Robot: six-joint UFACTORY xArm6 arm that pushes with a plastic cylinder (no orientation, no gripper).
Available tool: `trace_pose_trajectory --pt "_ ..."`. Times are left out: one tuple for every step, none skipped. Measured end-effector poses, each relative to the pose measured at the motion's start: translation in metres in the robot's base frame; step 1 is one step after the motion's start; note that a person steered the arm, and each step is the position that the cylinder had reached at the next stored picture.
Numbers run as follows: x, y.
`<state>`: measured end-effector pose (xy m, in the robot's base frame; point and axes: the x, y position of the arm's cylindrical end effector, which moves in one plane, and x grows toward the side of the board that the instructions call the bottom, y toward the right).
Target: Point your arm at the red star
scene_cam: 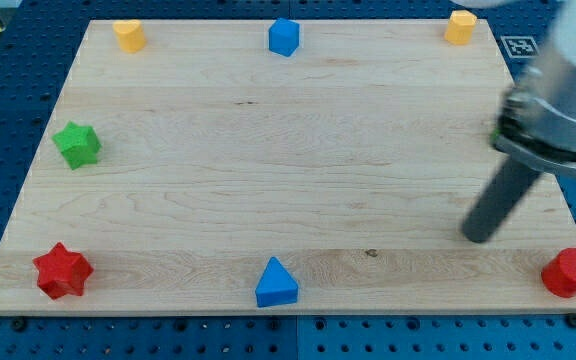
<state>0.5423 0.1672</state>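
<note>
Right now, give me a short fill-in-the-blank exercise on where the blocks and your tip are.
1. The red star sits at the board's bottom ____ corner.
2. My tip is nearest the ____ block at the bottom right.
3. The green star lies near the view's ____ edge.

Missing words: left; red; left

A pale grey, rounded arm housing fills the frame's 2 o'clock corner, blurred at its edges. Below it sits a black collar band, from which a straight, dark, matte cylindrical rod runs toward 7 o'clock, ending in my tip [477, 238], blunt and round.
</note>
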Motion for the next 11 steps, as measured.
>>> trace_pose_trajectory --pt "-0.014 -0.076" --pt "-0.022 -0.153" --pt "-0.024 -0.227" --pt "-0.009 -0.249" --pt "0.021 -0.25" --pt "0.067 -0.255" --pt "0.076 -0.262" --pt "0.076 -0.28" --pt "0.075 -0.302" --pt "0.076 -0.356" --pt "0.076 -0.412"
